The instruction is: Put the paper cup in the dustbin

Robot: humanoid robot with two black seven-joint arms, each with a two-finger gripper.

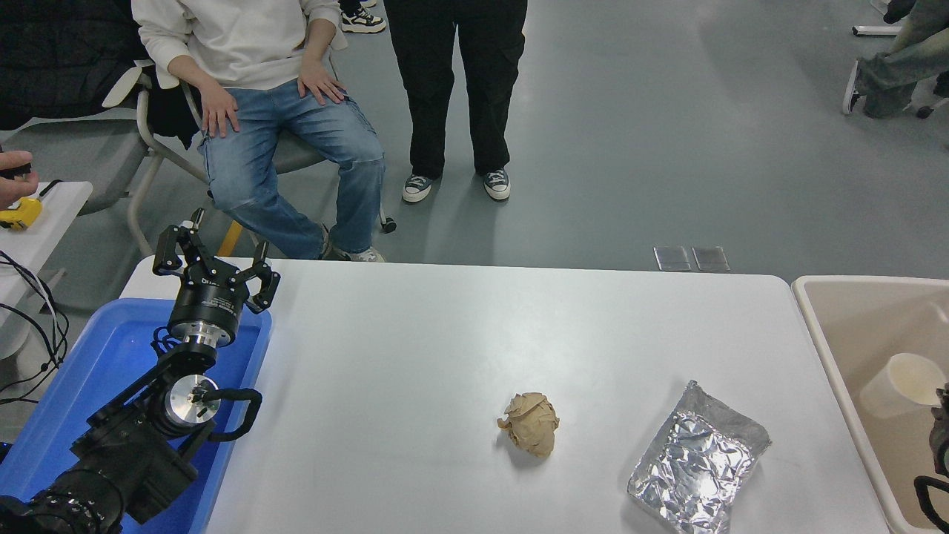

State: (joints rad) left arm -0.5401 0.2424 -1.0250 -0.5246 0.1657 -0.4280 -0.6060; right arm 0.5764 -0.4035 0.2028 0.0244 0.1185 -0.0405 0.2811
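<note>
The white paper cup [901,384] lies on its side inside the beige dustbin [823,326] at the table's right end, its cream inside facing up and right. Nothing holds it. Only a black sliver of my right gripper [941,430] shows at the picture's right edge, just right of and below the cup, over the bin. My left gripper [219,252] is parked open and empty at the lower left, above the blue tray.
A crumpled brown paper ball [531,423] and a silver foil bag [697,460] lie on the white table [460,334]. A blue plastic tray [111,356] sits at the left under the parked arm. A seated and a standing person are beyond the far edge.
</note>
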